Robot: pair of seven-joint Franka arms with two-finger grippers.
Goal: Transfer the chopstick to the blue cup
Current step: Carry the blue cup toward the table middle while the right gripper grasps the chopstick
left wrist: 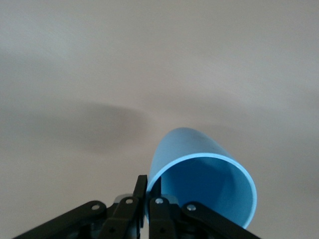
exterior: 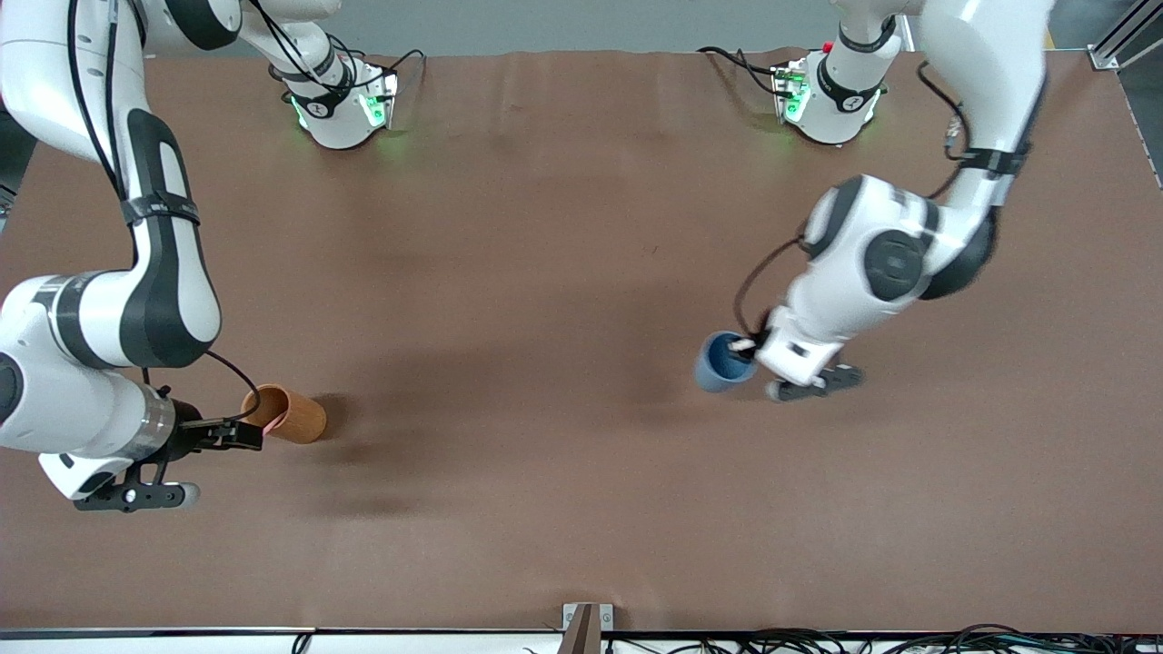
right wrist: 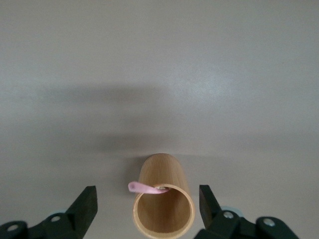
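Observation:
The blue cup (exterior: 722,363) is near the left arm's end of the table. My left gripper (exterior: 750,348) is shut on its rim. In the left wrist view one finger sits outside the blue cup (left wrist: 199,184) and the other inside, and the left gripper (left wrist: 148,191) pinches the wall. The pink chopstick (right wrist: 145,187) stands in the orange-brown cup (right wrist: 162,199), only its tip poking over the rim. My right gripper (right wrist: 148,206) is open and straddles that cup, with gaps on both sides. The orange-brown cup (exterior: 289,414) is near the right arm's end, with the right gripper (exterior: 245,433) at its rim.
Brown table cover (exterior: 545,363) runs wide and bare between the two cups. A small bracket (exterior: 586,622) sits at the table edge nearest the front camera, with cables along that edge.

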